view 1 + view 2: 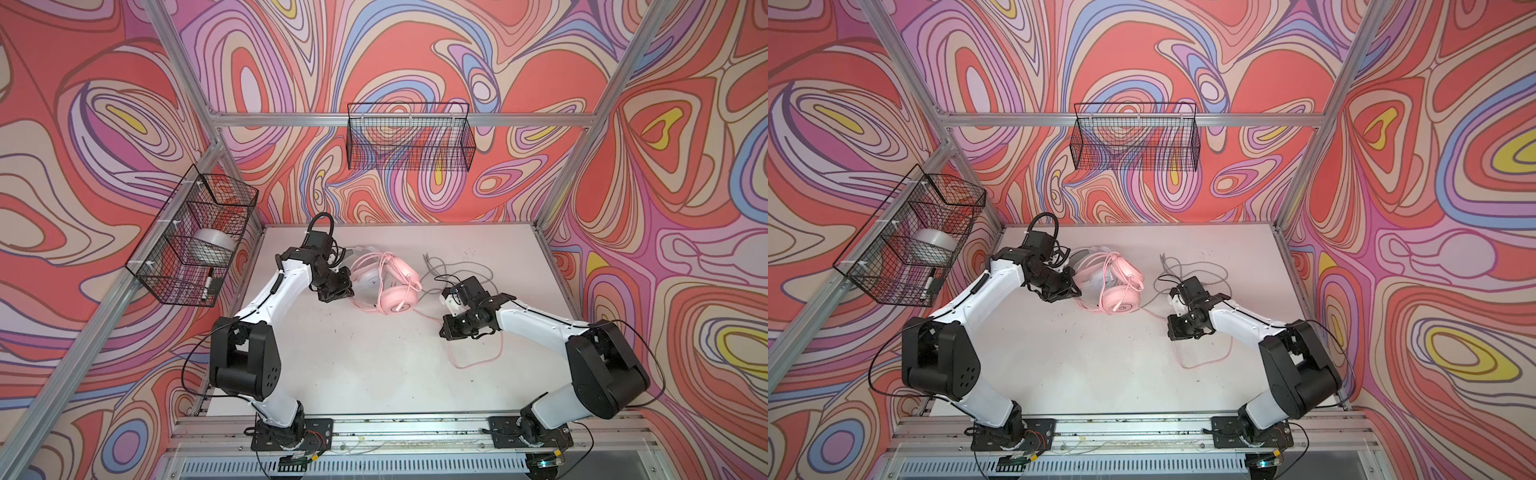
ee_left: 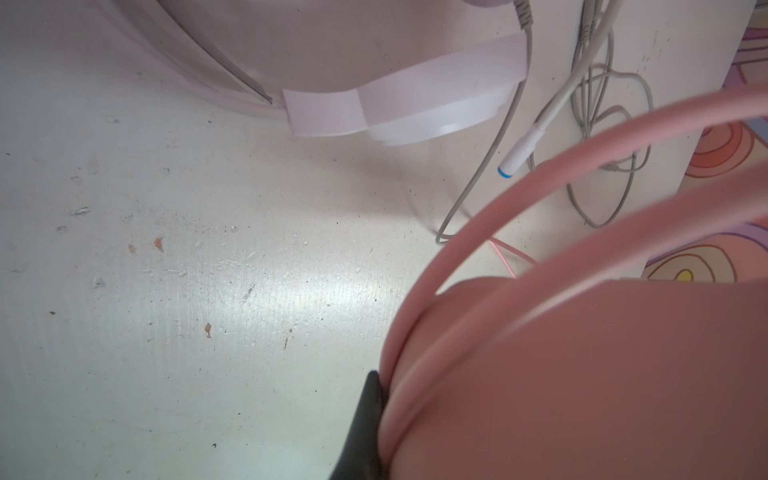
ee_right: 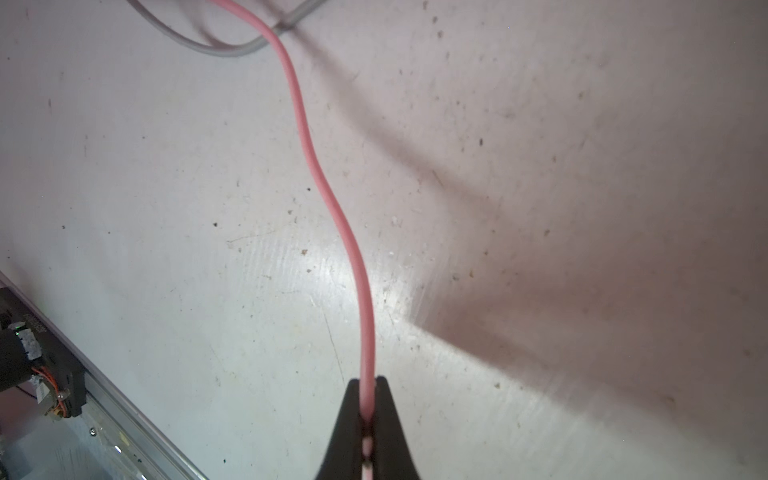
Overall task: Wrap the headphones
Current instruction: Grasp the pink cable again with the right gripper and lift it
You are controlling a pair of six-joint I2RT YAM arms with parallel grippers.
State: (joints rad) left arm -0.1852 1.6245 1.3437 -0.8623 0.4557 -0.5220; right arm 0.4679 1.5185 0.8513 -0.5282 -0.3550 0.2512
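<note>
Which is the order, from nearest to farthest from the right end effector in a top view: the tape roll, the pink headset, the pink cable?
1. pink cable: pinched in the right end effector.
2. pink headset: held above the table, left of it.
3. tape roll: in the wire basket on the left wall.

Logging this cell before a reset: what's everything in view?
pink headphones: one, pink, above mid-table
white headphones: one, white, partly under them
pink cable: one, pink, table's right half
grey cable: one, grey, looped right of headphones
wire baskets: two, black, left and back walls
tape roll: one, whitish, left-wall basket
marker: one, black-and-white, same basket
table: one, white, under everything
left gripper: one, black, shut on pink headphones
right gripper: one, black, shut on pink cable
</note>
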